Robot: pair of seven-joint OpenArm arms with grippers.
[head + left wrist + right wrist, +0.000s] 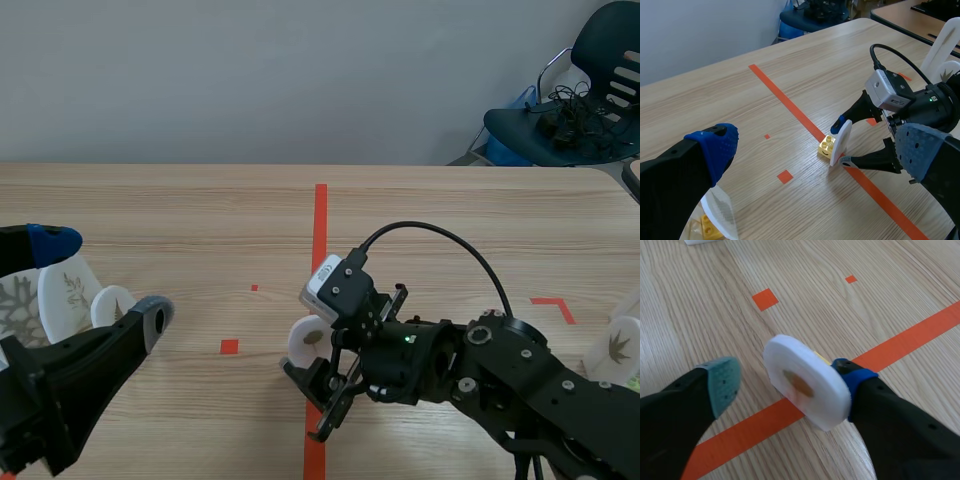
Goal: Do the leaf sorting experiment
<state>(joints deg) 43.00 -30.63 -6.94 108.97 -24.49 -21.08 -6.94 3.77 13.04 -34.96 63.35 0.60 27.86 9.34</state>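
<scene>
A white disc (805, 382) with a brownish leaf mark stands upright on a yellow brick (826, 146), right on the orange-red tape line. My right gripper (786, 379) is open around it. Its blue-padded finger (854, 380) touches the disc's edge, while the grey-green pad (722, 382) stands apart on the other side. In the scene view this gripper (310, 352) is low at the table's middle, by the disc (303, 338). My left gripper (105, 276) hangs open at the near left, holding nothing. Seen from the left wrist, the left gripper (817, 147) has the disc (841, 145) far ahead of it.
Three white leaf discs (70, 290) stand at the left edge beside the left gripper, and one of them shows under it (717, 212) on a yellow brick. Another leaf disc (622, 342) stands at the far right. A chair (570, 110) is beyond the table's far right corner.
</scene>
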